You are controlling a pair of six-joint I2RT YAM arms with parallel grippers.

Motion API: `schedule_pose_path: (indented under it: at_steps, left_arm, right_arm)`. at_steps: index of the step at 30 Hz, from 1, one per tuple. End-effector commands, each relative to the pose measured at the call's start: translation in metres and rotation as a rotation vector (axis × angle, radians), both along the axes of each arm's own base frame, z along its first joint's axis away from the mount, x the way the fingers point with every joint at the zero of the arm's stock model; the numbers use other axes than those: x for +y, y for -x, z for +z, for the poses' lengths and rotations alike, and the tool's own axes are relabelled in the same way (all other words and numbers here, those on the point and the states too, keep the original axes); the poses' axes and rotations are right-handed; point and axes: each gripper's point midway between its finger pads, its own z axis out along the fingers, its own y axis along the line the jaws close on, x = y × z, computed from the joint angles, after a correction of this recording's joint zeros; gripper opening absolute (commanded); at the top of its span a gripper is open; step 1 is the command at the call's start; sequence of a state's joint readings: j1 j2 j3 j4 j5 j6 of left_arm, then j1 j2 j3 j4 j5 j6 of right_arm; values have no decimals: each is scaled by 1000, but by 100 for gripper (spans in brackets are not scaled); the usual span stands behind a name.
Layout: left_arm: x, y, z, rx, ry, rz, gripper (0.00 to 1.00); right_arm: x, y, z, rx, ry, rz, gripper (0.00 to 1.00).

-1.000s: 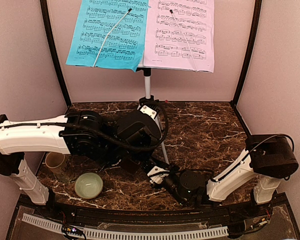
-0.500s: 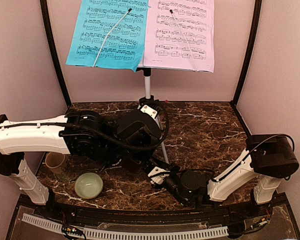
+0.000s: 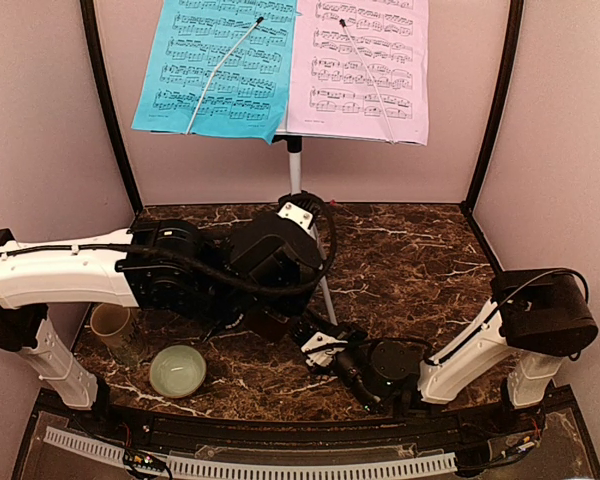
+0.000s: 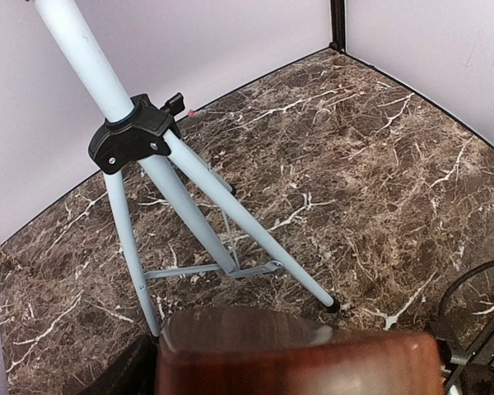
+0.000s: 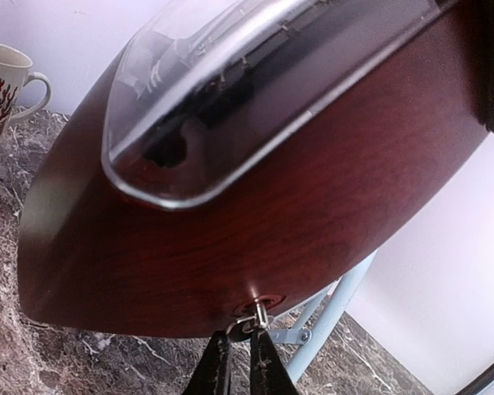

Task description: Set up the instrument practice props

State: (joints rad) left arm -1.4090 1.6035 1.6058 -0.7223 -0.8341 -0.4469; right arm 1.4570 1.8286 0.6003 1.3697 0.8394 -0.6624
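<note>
The silver tripod music stand [image 3: 295, 170] stands at the back, its legs [image 4: 230, 206] spread on the marble. The blue page [image 3: 215, 65] and the pink page [image 3: 365, 65] sit side by side on its desk. My left gripper [image 3: 265, 312] is shut on the dark-red metronome [image 4: 296, 354], which is tilted in front of the stand's legs. The metronome fills the right wrist view [image 5: 230, 230]. My right gripper [image 5: 240, 350] is shut on the small metal winding key [image 5: 259, 317] on the metronome's side. It sits low at centre front in the top view [image 3: 318, 345].
A beige mug [image 3: 110, 325] and a pale green bowl [image 3: 177, 370] stand at the front left, beside my left arm. The mug also shows in the right wrist view [image 5: 4, 82]. Pink walls with black corner posts enclose the marble table [image 3: 410, 260].
My left wrist has risen slightly with the metronome. My right gripper has shifted a little up and to the right with it, still on the key.
</note>
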Motion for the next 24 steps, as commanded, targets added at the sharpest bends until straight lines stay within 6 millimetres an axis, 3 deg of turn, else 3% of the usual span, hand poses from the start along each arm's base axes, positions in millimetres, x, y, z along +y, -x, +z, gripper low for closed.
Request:
schedule_pose_path:
  at_steps: [1, 13, 19, 24]
  left_arm:
    - [7, 3, 39, -25, 112, -9, 10]
    - [6, 4, 43, -27, 129, -19, 10]
    - [10, 4, 45, -36, 119, -19, 10]
    - [10, 3, 56, -50, 123, -29, 10]
  right_arm:
    - [-8, -4, 23, -16, -101, -29, 8]
    - [-6, -2, 24, -6, -102, 7, 1]
    - [-4, 2, 14, 11, -60, 42, 21]
    - [-9, 0, 13, 0, -40, 41, 24]
